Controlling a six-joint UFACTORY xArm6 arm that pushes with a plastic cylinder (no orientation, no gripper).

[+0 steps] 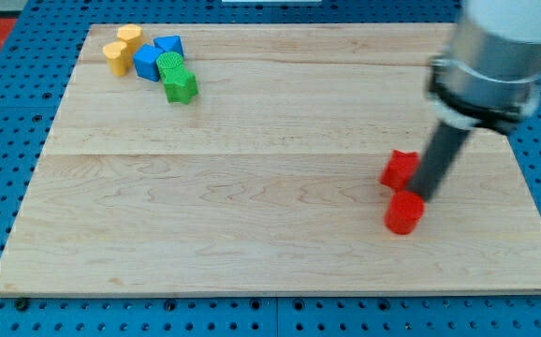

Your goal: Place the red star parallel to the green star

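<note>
A red star (400,170) lies at the view's right on the wooden board (252,187). A red cylinder-like block (404,212) sits just below it. My tip (421,195) is moving between them, touching the star's right side and the red block's top edge. The green star (182,86) lies at the view's top left, with a green cylinder (169,65) just above it. The two stars are far apart.
At the view's top left, two blue blocks (149,62) (169,45) and two yellow blocks (116,56) (129,37) cluster beside the green ones. The arm's grey body (495,56) hangs over the board's top right corner.
</note>
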